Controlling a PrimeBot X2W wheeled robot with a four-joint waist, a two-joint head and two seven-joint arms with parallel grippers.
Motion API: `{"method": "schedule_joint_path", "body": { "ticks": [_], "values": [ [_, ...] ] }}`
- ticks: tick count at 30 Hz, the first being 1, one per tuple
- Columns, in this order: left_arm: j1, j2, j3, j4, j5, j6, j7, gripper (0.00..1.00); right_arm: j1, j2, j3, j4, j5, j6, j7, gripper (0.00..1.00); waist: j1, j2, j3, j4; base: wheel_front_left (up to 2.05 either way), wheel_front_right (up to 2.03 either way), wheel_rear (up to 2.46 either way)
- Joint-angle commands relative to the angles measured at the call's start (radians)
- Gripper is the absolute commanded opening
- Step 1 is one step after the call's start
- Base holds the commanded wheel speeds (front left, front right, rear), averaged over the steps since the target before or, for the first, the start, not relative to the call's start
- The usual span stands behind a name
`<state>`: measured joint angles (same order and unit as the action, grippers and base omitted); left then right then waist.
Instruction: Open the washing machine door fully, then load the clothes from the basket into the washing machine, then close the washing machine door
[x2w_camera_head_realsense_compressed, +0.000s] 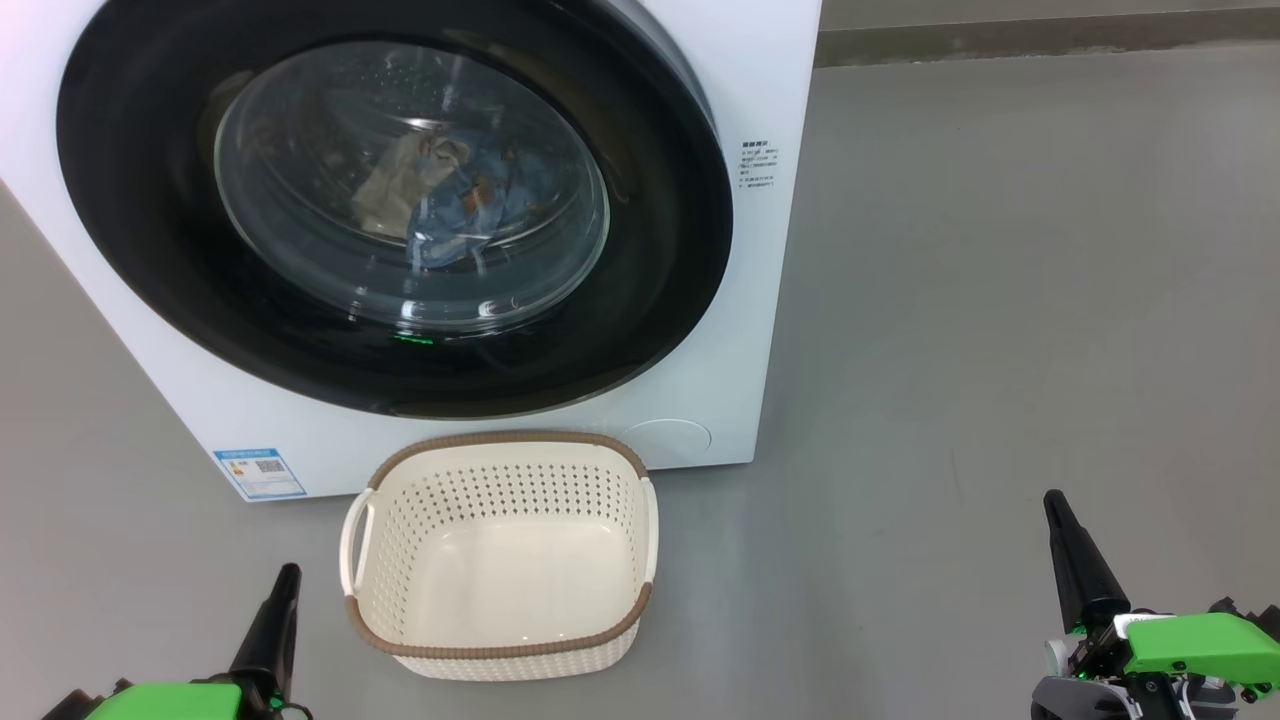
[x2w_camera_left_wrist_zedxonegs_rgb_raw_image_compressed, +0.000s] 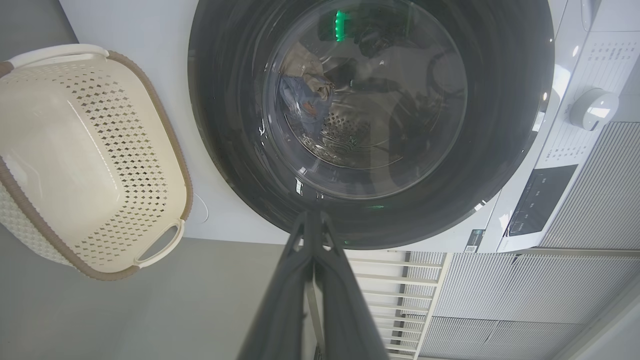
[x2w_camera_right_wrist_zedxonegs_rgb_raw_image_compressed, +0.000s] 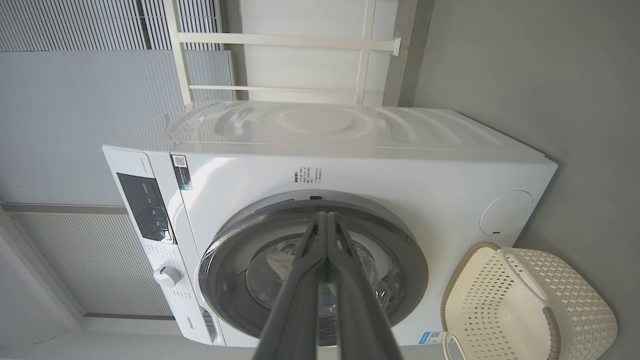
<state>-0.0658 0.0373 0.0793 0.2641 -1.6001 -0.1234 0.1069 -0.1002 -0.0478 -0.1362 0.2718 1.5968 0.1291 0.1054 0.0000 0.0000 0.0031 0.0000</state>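
Observation:
The white washing machine (x2w_camera_head_realsense_compressed: 760, 250) stands ahead with its round black door (x2w_camera_head_realsense_compressed: 640, 330) shut flat against the front. Through the glass window I see the clothes (x2w_camera_head_realsense_compressed: 465, 200), light blue with a beige piece, lying in the drum. The cream perforated basket (x2w_camera_head_realsense_compressed: 500, 455) with a brown rim sits on the floor before the machine, nothing inside it. My left gripper (x2w_camera_head_realsense_compressed: 288, 572) is shut at the lower left, beside the basket. My right gripper (x2w_camera_head_realsense_compressed: 1052, 497) is shut at the lower right, well clear of both. The left wrist view shows the door (x2w_camera_left_wrist_zedxonegs_rgb_raw_image_compressed: 500, 150), clothes (x2w_camera_left_wrist_zedxonegs_rgb_raw_image_compressed: 305, 95) and basket (x2w_camera_left_wrist_zedxonegs_rgb_raw_image_compressed: 165, 130).
Grey floor (x2w_camera_head_realsense_compressed: 1000, 300) spreads to the right of the machine. In the right wrist view the machine (x2w_camera_right_wrist_zedxonegs_rgb_raw_image_compressed: 400, 175) has a dark control panel (x2w_camera_right_wrist_zedxonegs_rgb_raw_image_compressed: 145, 205) and dial (x2w_camera_right_wrist_zedxonegs_rgb_raw_image_compressed: 167, 275), with a white frame (x2w_camera_right_wrist_zedxonegs_rgb_raw_image_compressed: 280, 65) and louvred panels behind, and the basket (x2w_camera_right_wrist_zedxonegs_rgb_raw_image_compressed: 575, 300) beside it.

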Motion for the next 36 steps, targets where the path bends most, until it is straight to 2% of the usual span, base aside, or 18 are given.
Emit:
{"method": "schedule_joint_path", "body": {
  "ticks": [1,36],
  "values": [
    [-0.042,0.013,0.035,-0.019,-0.008,-0.007,0.006,0.0,-0.008,-0.003,0.022,-0.027,0.011,0.002,0.008,0.0,0.0,0.0,0.0,0.0,0.0,0.0,0.0],
    [-0.042,0.013,0.035,-0.019,-0.009,-0.007,0.006,0.0,-0.008,-0.003,0.022,-0.027,0.011,0.002,0.008,0.0,0.0,0.0,0.0,0.0,0.0,0.0,0.0]
  ]
}}
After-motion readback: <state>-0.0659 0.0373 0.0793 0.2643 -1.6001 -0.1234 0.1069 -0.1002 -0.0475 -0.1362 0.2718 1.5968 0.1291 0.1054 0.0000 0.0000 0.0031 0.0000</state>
